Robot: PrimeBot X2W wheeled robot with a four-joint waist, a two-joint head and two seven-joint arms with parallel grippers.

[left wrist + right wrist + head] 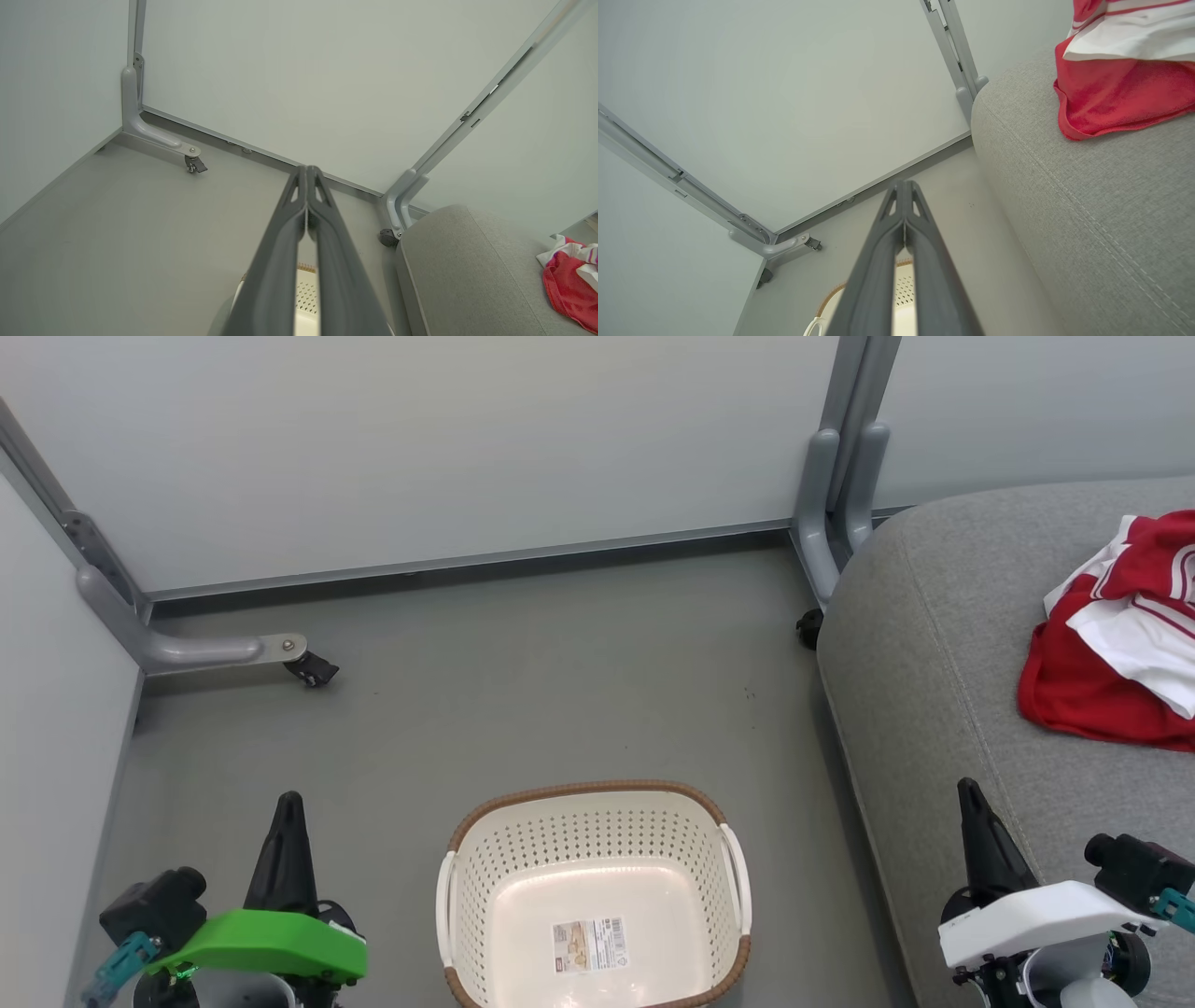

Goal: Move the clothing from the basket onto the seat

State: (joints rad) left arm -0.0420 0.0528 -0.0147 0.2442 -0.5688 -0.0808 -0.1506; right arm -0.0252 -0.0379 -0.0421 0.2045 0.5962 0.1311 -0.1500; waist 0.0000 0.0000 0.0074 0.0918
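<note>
The seat (934,644) carries the clothing (1111,644), a red-and-white heap. The basket (523,859) on the floor holds nothing but its label (588,945), so the transfer looks unfinished and a grasp still seems needed. The left jaws and right jaws are pressed together and empty, flanking the basket. The right jaws are nearer the clothing, yet apart from it.

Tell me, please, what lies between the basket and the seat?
A strip of bare grey floor separates the basket from the seat; the head view shows it.
</note>
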